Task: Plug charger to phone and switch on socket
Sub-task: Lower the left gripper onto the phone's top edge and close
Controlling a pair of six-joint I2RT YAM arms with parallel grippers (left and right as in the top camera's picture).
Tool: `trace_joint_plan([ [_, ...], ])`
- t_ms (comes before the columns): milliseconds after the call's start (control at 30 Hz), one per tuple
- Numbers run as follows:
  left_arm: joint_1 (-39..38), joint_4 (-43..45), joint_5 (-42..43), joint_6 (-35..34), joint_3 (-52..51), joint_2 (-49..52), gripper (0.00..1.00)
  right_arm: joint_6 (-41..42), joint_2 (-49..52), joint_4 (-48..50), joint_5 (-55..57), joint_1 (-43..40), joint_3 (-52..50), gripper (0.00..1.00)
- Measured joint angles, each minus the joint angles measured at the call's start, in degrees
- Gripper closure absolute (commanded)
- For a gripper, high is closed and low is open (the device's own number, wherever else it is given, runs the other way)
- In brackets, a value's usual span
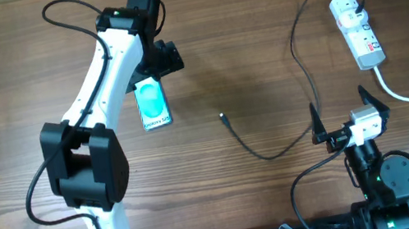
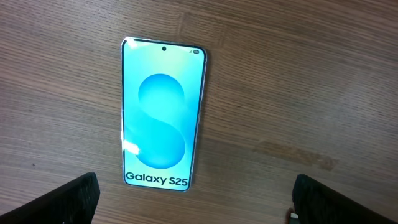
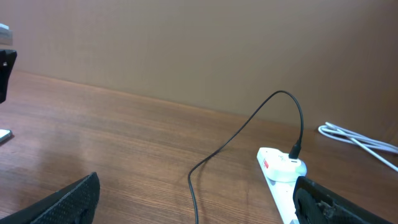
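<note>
**Hands spread and empty, phone waiting for its cable**

Left hand (image 1: 161, 62) is hovering over the phone (image 1: 153, 105) with its fingers spread wide, gripping nothing. The phone is lying flat and screen-up on the tabletop (image 1: 242, 41), upper left of centre in the overhead view. The right hand (image 1: 343, 112) is sitting at the lower right, also spread and empty.

The charger (image 1: 293, 41) is trailing across the right half. Its white plug head appears to be sitting in the socket (image 1: 357, 31) at the upper right. Its plug tip (image 1: 222, 115) is lying on bare wood at centre, well apart from the phone.

The mains end looks done. Fetching the tip, plugging it into the phone and pressing the switch are probably all remaining. Whether the switch is on cannot be told.

No box, tray or bin is showing.
</note>
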State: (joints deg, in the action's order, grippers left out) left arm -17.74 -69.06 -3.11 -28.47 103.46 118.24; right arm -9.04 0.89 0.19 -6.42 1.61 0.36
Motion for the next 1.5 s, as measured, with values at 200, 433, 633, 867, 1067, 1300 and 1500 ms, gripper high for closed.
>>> trace_joint_plan([
  [200,2.3,0.1,0.0,0.3,-1.7,0.0,0.0,0.0,0.0,0.0,0.0,0.0,0.0,0.01],
  [433,2.4,8.7,0.0,0.4,-10.7,0.1,0.0,0.0,0.0,0.0,0.0,0.0,0.0,0.0],
  [633,2.4,15.3,0.0,0.4,-16.5,0.2,0.0,0.0,0.0,0.0,0.0,0.0,0.0,0.0],
  [867,2.5,20.4,0.0,0.4,-22.2,0.2,0.0,0.0,0.0,0.0,0.0,0.0,0.0,0.0],
  [1067,2.5,20.4,0.9,0.4,-23.0,0.2,0.03,0.0,0.0,0.0,0.0,0.0,0.0,0.0],
  [1300,2.5,17.2,2.9,0.4,-23.3,0.0,0.08,0.0,0.0,0.0,0.0,0.0,0.0,0.0],
  [1500,2.5,16.5,3.5,0.4,-23.3,0.0,0.09,0.0,0.0,0.0,0.0,0.0,0.0,0.0],
])
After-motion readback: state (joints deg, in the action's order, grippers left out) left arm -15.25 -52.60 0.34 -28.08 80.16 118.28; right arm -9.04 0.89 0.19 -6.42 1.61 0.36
